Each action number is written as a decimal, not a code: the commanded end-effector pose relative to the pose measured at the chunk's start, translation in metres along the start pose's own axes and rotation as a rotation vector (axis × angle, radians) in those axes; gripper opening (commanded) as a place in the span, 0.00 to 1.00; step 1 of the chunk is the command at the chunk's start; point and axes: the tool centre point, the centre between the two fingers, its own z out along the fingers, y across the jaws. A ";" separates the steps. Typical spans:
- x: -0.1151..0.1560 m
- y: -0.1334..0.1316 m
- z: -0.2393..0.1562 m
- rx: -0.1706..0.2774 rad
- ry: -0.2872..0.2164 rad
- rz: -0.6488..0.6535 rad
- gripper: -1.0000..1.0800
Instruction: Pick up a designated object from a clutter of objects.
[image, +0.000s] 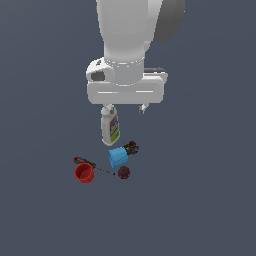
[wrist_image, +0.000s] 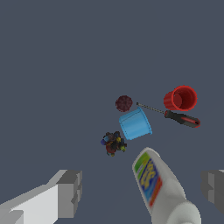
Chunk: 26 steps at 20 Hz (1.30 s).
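Nothing is yet being gripped: the gripper (image: 126, 107) is being held high above the clutter with its jaws spread apart and empty, while the red cup (image: 84, 173) is lying untouched beside the red-handled screwdriver (image: 85, 162), so the whole approach and pick remain.

Glossy white arm, grey-padded white end effector (image: 126, 108)
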 end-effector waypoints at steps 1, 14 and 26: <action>0.000 0.000 0.000 0.000 0.000 0.000 0.96; 0.005 -0.022 0.000 0.028 -0.004 -0.017 0.96; 0.031 0.010 0.033 0.022 -0.008 -0.083 0.96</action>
